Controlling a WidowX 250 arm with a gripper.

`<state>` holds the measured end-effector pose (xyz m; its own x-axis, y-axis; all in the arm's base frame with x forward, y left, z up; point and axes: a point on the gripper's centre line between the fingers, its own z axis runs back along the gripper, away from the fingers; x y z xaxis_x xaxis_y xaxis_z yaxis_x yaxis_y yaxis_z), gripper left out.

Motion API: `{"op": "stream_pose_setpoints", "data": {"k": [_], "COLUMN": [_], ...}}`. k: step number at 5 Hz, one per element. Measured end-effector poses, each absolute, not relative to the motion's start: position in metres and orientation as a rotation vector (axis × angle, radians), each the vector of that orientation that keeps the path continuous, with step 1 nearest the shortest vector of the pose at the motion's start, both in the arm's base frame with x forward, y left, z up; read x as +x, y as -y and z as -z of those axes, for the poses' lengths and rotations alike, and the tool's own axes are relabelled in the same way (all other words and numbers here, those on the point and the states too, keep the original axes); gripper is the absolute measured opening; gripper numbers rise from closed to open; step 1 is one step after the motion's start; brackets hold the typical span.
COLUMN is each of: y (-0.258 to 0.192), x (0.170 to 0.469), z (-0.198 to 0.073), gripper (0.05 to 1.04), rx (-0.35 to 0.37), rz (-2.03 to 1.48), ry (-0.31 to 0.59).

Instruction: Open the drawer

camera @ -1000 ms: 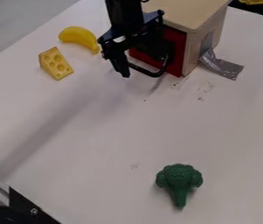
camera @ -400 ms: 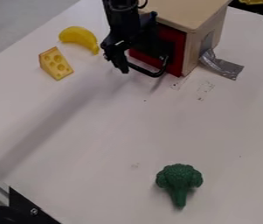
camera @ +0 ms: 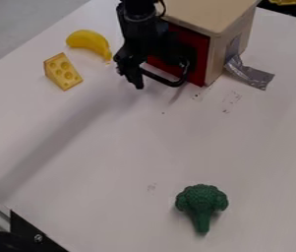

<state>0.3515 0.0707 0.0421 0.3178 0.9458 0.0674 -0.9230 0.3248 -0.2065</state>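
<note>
Note broccoli (camera: pixel 202 204) nearest on desk (camera: pixel 110 162) | see tool (camera: pixel 135 81) just dipped slightly by view-left end of handle (camera: pixel 170 82); can't tell if spread or pressed together | find red drawer (camera: pixel 200 56) behind, unmoved, looking shut in box (camera: pixel 219 17) | read as lining up, not pulling; probably needs handle hooked first
</note>
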Motion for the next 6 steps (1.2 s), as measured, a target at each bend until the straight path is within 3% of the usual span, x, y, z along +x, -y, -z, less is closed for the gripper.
{"op": "stream_pose_setpoints", "data": {"k": [2,3,5,6], "y": [-0.076,-0.078,-0.075,-0.076], "x": [0.358,0.361,0.358,0.354], "z": [-0.025,-0.025,-0.022,-0.022], "gripper": [0.967,0.840,0.260,0.163], "rx": [-0.101,-0.095,-0.106,-0.114], "rz": [-1.250,-1.256,-1.269,-1.293], "ry": [0.171,0.177,0.164,0.159]}}
